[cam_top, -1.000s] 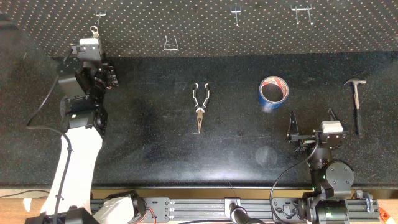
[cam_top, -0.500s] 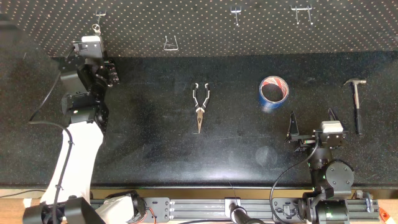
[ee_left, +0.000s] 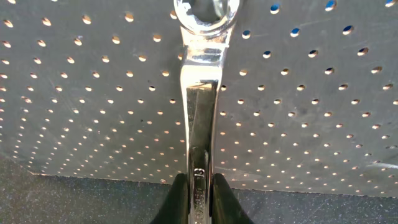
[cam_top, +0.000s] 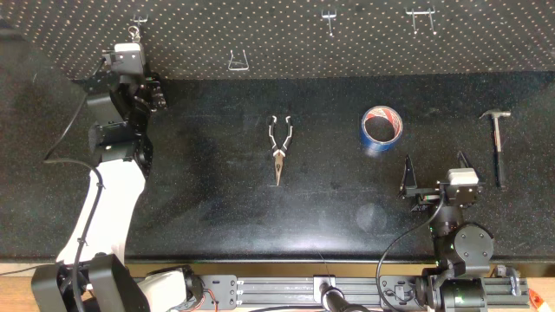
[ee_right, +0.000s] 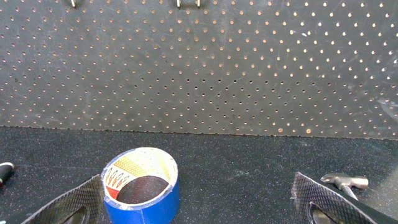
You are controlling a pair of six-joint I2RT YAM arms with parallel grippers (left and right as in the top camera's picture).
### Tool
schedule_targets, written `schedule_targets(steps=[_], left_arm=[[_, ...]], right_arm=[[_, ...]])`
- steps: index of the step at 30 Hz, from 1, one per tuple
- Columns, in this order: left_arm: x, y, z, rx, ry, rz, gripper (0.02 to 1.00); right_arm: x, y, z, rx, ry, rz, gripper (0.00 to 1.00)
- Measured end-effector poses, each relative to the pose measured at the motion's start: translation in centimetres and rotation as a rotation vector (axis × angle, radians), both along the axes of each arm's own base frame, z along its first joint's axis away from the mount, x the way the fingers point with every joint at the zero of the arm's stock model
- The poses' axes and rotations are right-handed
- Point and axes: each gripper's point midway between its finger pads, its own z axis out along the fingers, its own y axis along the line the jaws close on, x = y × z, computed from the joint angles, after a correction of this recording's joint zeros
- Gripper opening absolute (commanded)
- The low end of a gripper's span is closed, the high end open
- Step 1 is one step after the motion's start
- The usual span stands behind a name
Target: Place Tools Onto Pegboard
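The left gripper is clamped narrow on the shank of a wrench. It holds the wrench upright and flat against the pegboard, near the board's left end. The ring end is up at a hook, but I cannot tell for sure whether the hook passes through the ring.

The wrench is stiff, polished steel, so I'd judge it slippery and rather heavy for its size. A hold low on the flat shank looks right, since it leaves the ring free for the hook.

The right gripper sits spread wide and empty, facing the foot of the pegboard, with the tape roll just in front of it. The pliers and the hammer lie well apart on the mat below the pegboard, the hammer toward its right end.
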Motion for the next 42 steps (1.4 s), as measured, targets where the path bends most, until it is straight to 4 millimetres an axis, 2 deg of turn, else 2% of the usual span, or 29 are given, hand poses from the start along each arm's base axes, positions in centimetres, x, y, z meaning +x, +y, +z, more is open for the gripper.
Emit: schedule_targets(steps=[1, 2, 3, 8, 12, 15, 22, 25, 27, 31, 35, 36, 40, 42], left_arm=[[0.0, 0.0, -0.1, 0.000, 0.002, 0.000, 0.535], [0.0, 0.0, 0.0, 0.001, 0.001, 0.000, 0.858], [0.1, 0.0, 0.1, 0.002, -0.004, 0.000, 0.996], [-0.4, -0.1, -0.6, -0.008, 0.039, 0.000, 0.998], [-2.5, -0.5, -0.7, -0.021, 0.105, 0.000, 0.996], [-4.8, -0.9, 0.8, -0.025, 0.125, 0.000, 0.996], [-11.1, -1.7, 7.0, 0.004, 0.034, 0.023, 0.996], [-13.3, -1.6, 7.7, 0.019, 0.034, 0.055, 0.996], [-14.1, -1.5, 7.5, 0.021, 0.053, 0.064, 0.996], [-14.2, -2.2, 7.3, -0.055, 0.051, 0.060, 0.998], [-15.1, -4.0, 5.0, -0.196, 0.145, 0.050, 0.998], [-15.5, -5.3, 3.8, -0.223, 0.205, 0.025, 0.998], [-16.3, -9.1, 1.0, -0.290, 0.343, -0.032, 0.998], [-16.4, -11.8, -0.4, -0.313, 0.413, -0.054, 0.998]], right_arm=[[0.0, 0.0, 0.0, 0.000, 0.000, 0.000, 0.985], [0.0, 0.0, 0.0, 0.000, 0.000, 0.000, 0.985], [0.0, 0.0, 0.0, 0.000, 0.000, 0.000, 0.985], [0.0, 0.0, 0.0, 0.000, 0.000, 0.000, 0.985], [0.0, 0.0, 0.0, 0.000, 0.000, 0.000, 0.985], [0.0, 0.0, 0.0, 0.000, 0.000, 0.000, 0.985], [0.0, 0.0, 0.0, 0.000, 0.000, 0.000, 0.985], [0.0, 0.0, 0.0, 0.000, 0.000, 0.000, 0.985], [0.0, 0.0, 0.0, 0.000, 0.000, 0.000, 0.985], [0.0, 0.0, 0.0, 0.000, 0.000, 0.000, 0.985], [0.0, 0.0, 0.0, 0.000, 0.000, 0.000, 0.987], [0.0, 0.0, 0.0, 0.000, 0.000, 0.000, 0.985], [0.0, 0.0, 0.0, 0.000, 0.000, 0.000, 0.985], [0.0, 0.0, 0.0, 0.000, 0.000, 0.000, 0.985]])
